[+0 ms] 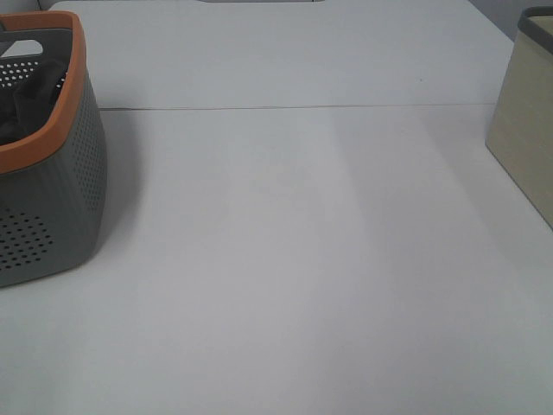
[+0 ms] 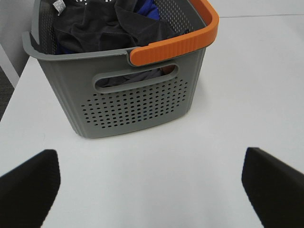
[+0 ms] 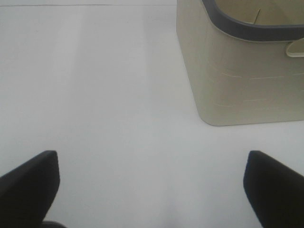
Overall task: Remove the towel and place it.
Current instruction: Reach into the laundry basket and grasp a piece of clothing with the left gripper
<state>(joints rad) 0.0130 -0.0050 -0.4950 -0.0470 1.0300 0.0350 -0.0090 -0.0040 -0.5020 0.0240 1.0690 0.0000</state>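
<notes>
Left wrist view: towel (image 2: 118, 26) lies crumpled in the grey basket (image 2: 137, 107), dark folds heaped up to the rim, small white tag (image 2: 59, 4) at the far corner. It has not been lifted yet. A blue cloth (image 2: 148, 9) peeks out from under it on the far side.

My left pincer (image 2: 149, 156) is spread wide and empty, short of the basket, over bare table (image 1: 302, 259). My right pincer (image 3: 152, 156) is also spread and empty, near the beige bin (image 3: 237, 71).

Risks, as I judge them:
- A deep pinch could take the blue cloth along with the towel, since the two lie tangled.
- A shallow pinch on one fold may slip as the rest drags.
- The orange handle (image 2: 190, 40) arches over the near rim. A low approach could clip it and shove or tip the basket.
- The towel could catch on the rim while coming out.

View differences: only the left wrist view shows the blue cloth and the tag. The exterior high view gives just a sliver of dark cloth and neither pincer, but shows the basket and bin well apart at opposite edges. Only the right wrist view shows the bin's open top, its inside mostly hidden.
</notes>
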